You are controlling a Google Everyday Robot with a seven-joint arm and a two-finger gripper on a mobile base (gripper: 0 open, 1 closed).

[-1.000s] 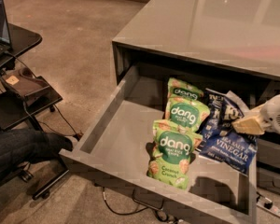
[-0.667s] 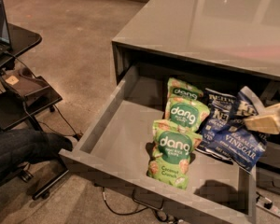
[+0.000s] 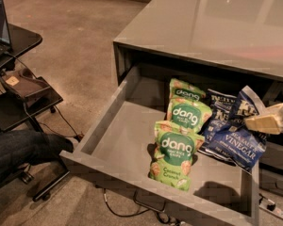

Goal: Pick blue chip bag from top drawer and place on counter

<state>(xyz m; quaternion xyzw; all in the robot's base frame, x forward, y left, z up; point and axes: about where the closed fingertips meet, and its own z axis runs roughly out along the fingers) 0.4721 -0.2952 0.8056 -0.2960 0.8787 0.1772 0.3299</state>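
Off the counter's (image 3: 217, 22) left edge: a person's leg (image 3: 23, 147) in dark jeans is resting beside a small black desk (image 3: 19, 39), well apart from the work.
Top drawer (image 3: 101, 126): is standing pulled out below the counter's front edge, its left half lying bare.
Green bags (image 3: 188, 117): three are lying in a column along the drawer's middle.
Blue chip bag (image 3: 236, 142): is sitting tilted in the drawer's right half, just beside the green bags. Its top is crumpling upward and its lettered lower half is overlapping a dark bag (image 3: 217, 109) behind it.
Gripper (image 3: 254, 123): is reaching in from the right, below the counter's front edge, its pale fingers pinching closed on the blue bag's upper part.
Lifting well, as a judgement: raising it straight up and slowly is looking wise, so that the hanging bag is clearing the drawer's right wall and the counter's thick front edge before swinging over the counter; the thin pinch on crinkly film is risking a slip.
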